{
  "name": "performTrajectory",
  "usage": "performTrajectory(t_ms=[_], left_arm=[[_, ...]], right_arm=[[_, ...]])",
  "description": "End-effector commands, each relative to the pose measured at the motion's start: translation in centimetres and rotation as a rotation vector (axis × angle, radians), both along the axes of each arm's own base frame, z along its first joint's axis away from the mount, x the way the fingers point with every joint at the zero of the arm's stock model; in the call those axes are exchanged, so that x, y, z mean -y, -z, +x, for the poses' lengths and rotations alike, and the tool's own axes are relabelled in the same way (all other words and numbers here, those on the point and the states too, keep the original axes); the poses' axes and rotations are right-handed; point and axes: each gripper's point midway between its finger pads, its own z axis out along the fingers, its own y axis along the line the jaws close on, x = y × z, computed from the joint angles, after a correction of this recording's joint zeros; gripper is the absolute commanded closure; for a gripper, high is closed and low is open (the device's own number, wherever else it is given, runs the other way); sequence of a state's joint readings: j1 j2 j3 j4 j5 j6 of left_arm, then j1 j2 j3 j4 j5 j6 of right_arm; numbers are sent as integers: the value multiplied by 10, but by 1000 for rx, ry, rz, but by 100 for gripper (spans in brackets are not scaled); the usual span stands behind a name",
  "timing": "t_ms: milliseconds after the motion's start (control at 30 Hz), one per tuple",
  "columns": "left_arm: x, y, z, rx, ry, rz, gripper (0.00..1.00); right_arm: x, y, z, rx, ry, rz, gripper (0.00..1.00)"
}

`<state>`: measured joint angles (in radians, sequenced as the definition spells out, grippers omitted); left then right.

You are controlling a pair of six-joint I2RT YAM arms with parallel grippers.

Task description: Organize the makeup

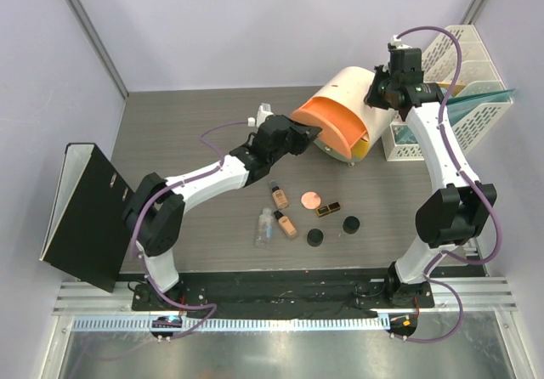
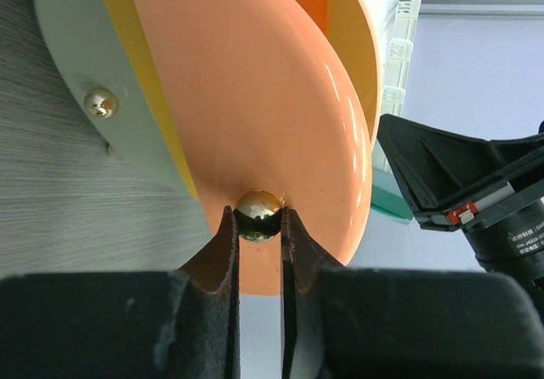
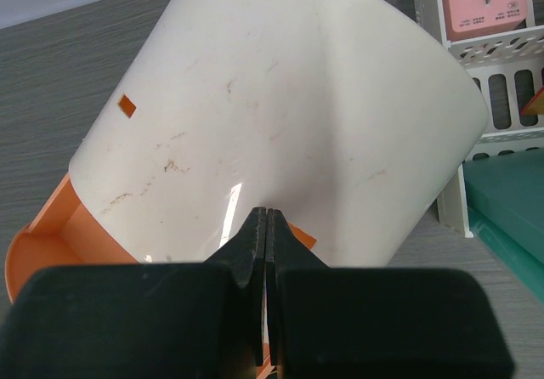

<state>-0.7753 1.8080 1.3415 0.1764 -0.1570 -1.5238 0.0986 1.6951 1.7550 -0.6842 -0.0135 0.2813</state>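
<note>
The makeup lies on the table in the top view: two beige bottles with black caps (image 1: 280,195) (image 1: 286,224), a clear bottle (image 1: 265,226), a pink round compact (image 1: 311,199), a black-gold lipstick (image 1: 328,208) and two black round jars (image 1: 350,223) (image 1: 315,237). My left gripper (image 1: 299,132) (image 2: 258,219) is shut on the gold knob (image 2: 258,214) of the orange drawer (image 2: 272,98), which stands swung out of the cream drum box (image 1: 353,90). My right gripper (image 1: 376,98) (image 3: 268,212) is shut and empty, its tips against the cream box (image 3: 280,98).
A black binder (image 1: 85,213) stands at the left table edge. A white mesh organizer (image 1: 450,65) with a teal folder (image 1: 476,98) stands at the back right, close behind the box. It holds a pink carton (image 3: 484,1).
</note>
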Motion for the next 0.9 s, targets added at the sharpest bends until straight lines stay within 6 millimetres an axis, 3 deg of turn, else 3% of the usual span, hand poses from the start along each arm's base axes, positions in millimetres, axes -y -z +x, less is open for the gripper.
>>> performTrajectory(t_ms=[0,600,767,867], left_arm=[[-19,-27,-3,67,-28,19,100],[-18,-5,-14,-3,10,67,97],[-18,4,-21,-28,22,97,80],[-18,7,-22,-35,27,107,61]], right_arm=[[0,-2,-4,6,-14,-14,99],[-1,2,-4,-4,-17,-7,98],[-1,3,-4,-7,-16,-6,96],[-1,6,-5,-13,-18,-5,96]])
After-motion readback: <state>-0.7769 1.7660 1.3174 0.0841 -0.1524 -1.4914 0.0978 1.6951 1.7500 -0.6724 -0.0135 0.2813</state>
